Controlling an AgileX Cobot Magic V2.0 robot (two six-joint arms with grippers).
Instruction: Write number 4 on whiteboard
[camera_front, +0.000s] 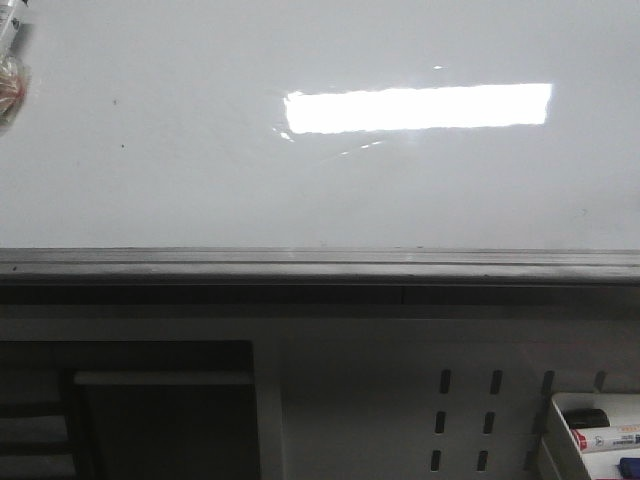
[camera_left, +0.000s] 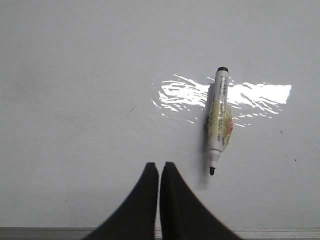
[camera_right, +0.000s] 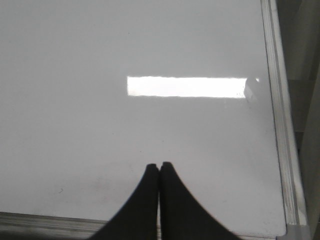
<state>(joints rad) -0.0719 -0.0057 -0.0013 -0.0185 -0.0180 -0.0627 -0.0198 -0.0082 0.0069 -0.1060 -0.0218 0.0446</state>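
Whiteboard (camera_front: 200, 180) stands upright before you, glossy white with a bright rectangular reflection and a dark grey edge rail along its bottom side; no number 4 is on it yet in any view, only a few tiny dark specks. Note the marker (camera_left: 219, 122) on the board surface in the left wrist view: white barrel with a yellowish label, cap off, dark tip exposed. It sits ahead of the left end effector (camera_left: 159, 167) and off to one side, near but not touching, with its long axis running roughly up and down and the tip end pointing down. The left end effector is clenched on nothing, fingers pressed together. The right end effector (camera_right: 159, 167) is likewise clenched and empty, hovering in front of bare board near the corner rail; no marker shows in its view. Judgement: the left arm is the nearer one for the pickup, and you would need to release its fingers and shift sideways before closing across the barrel. A tray holding spare markers (camera_front: 600, 435) shows below the board edge in the front view.
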